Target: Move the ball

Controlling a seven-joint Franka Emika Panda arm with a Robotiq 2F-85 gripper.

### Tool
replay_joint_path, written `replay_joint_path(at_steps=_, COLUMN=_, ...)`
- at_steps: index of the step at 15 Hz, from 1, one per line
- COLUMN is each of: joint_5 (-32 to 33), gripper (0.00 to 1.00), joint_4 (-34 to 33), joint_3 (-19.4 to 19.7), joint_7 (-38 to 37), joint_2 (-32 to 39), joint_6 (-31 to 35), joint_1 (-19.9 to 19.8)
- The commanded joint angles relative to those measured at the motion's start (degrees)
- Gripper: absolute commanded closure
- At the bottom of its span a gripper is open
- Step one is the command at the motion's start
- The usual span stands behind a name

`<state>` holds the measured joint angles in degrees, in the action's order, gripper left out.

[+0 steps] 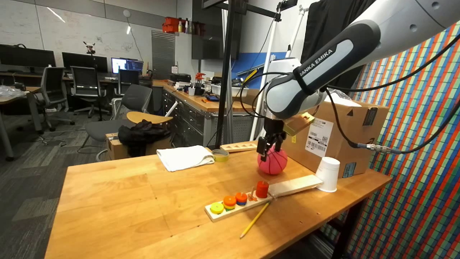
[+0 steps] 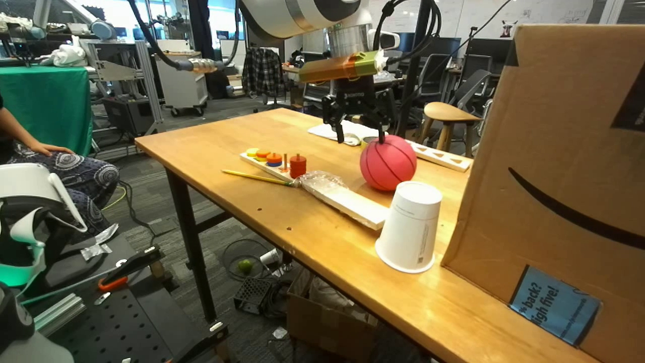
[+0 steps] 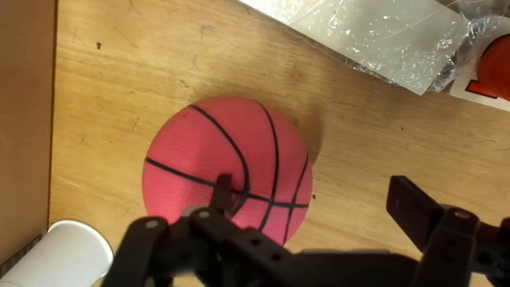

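Hanging over the tabletop [image 1: 125,201] with jaws well apart. Showing a pink basketball [image 2: 388,164] resting beneath one jaw, leaving contact unclear; looking evenly round, running one black seam [image 3: 273,203] roughly along the jaws' spread in the wrist view.

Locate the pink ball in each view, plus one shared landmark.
In an exterior view: pink ball, right of center, below mid-height.
In an exterior view: pink ball, right of center, near mid-height.
Wrist view: pink ball, near center, partly hidden by the pincer.
Landmark: white cup, lower right of the ball in both exterior views, bottom left in the wrist view.
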<state>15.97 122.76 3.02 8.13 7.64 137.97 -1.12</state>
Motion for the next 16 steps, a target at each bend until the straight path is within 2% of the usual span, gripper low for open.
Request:
replay_joint_path(at_steps=1, joint_5=6.79, gripper=0.00, joint_4=5.20, joint_3=-0.01, joint_7=-5.67, joint_2=-4.88, joint_6=4.34, joint_1=1.18)
replay_joint_path(at_steps=5, joint_5=20.62, gripper=0.00, joint_4=9.38, joint_3=-1.01, joint_7=-17.16, joint_2=-8.19, joint_6=7.22, joint_1=2.95)
replay_joint_path(at_steps=6, joint_5=22.67, gripper=0.00, joint_4=10.17, joint_3=-1.64, joint_7=-19.67, joint_2=-8.84, joint_6=7.19, joint_1=3.29)
replay_joint_path(at_steps=8, joint_5=22.28, gripper=0.00, joint_4=11.97, joint_3=-3.52, joint_7=-22.06, joint_2=-10.57, joint_6=7.59, joint_1=4.08)
replay_joint_path(at_steps=11, joint_5=16.73, gripper=0.00, joint_4=13.48, joint_3=-6.40, joint_7=-21.19, joint_2=-11.07, joint_6=9.12, joint_1=5.59)
replay_joint_path(at_steps=13, joint_5=8.26, gripper=0.00, joint_4=14.75, joint_3=-8.02, joint_7=-15.99, joint_2=-10.58, joint_6=10.74, joint_1=6.85)
replay_joint_path(at_steps=16, joint_5=0.46, gripper=0.00, joint_4=15.03, joint_3=-10.06, joint_7=-11.00, joint_2=-9.27, joint_6=6.98, joint_1=8.48)
